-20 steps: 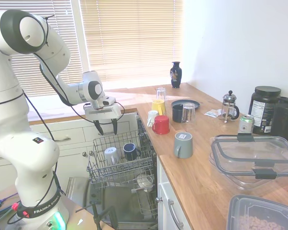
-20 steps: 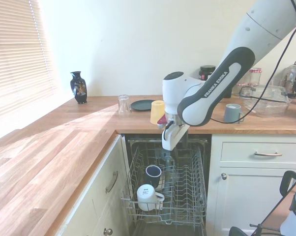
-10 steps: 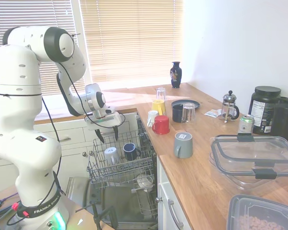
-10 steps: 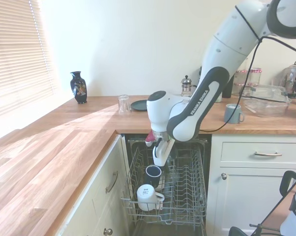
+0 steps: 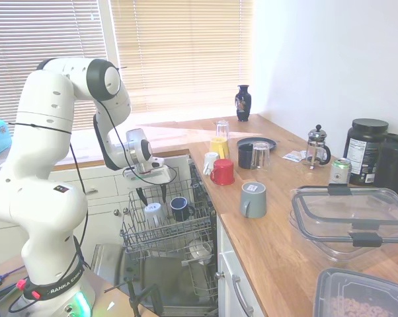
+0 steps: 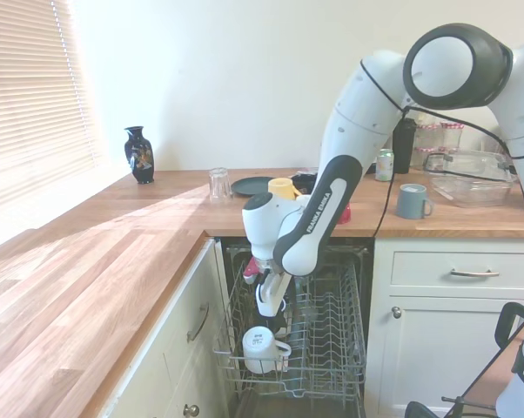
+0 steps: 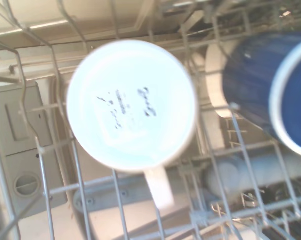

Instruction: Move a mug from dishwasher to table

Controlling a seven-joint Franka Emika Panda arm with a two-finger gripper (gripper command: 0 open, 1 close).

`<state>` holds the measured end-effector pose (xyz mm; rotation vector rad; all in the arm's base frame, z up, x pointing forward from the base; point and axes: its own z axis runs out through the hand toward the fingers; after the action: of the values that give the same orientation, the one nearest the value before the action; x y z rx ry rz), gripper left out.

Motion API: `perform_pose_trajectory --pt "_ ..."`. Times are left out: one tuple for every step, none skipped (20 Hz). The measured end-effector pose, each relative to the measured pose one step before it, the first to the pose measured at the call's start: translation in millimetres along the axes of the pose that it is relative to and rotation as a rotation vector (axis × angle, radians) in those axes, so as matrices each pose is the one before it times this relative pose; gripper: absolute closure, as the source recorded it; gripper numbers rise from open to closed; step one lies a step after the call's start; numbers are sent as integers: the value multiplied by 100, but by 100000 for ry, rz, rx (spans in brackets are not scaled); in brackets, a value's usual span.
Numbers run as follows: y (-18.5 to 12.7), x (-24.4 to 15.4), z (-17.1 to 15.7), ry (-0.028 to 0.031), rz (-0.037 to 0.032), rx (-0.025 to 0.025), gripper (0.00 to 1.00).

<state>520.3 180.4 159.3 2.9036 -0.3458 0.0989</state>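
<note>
Along the white cabinets runs the long wooden bench (image 5: 285, 231), and below its corner the dishwasher (image 5: 160, 264) stands with its door dropped and its wire rack (image 5: 162, 228) drawn out. Over that rack the gripper (image 5: 151, 197) hangs with its two fingers spread apart and pointing down, grasping nothing. Directly under it the white mug (image 5: 153, 213) sits upside down in the rack, base upward, as the wrist view shows with the base (image 7: 131, 105) nearly centred and the handle (image 7: 159, 187) sticking out to one side. Just beside it stands the dark navy mug (image 5: 180, 207), upright and close enough to matter.

The step in hand looks like the final descent to grasp. To do it well, the fingers should straddle the mug's wall across its width, clear of the handle and of the navy mug, and slip between the rack wires rather than onto them. A straight lift after closing would keep the rim from catching the tines. On the bench, the red mug (image 5: 222, 172) and grey mug (image 5: 253, 199) leave bare wood nearby for setting down.
</note>
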Motion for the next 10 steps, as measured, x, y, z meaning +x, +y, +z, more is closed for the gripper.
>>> perform_pose_trajectory --pt "-401 122 631 -98 -405 -288 0" --pt "-349 79 713 -169 -361 -213 0" --pt "-237 27 859 -350 -299 -478 0" --pt "-230 -135 951 -531 -434 -519 0" --pt "-243 -193 948 -428 -512 -442 0" --pt "-243 -251 927 -525 -601 -694 0" --pt "-347 -259 793 -284 -699 -448 0" --pt "-340 -258 705 -199 -661 -328 0" --pt "-329 -257 568 -219 -633 -242 0" --pt "-343 -129 460 12 -472 -103 0"
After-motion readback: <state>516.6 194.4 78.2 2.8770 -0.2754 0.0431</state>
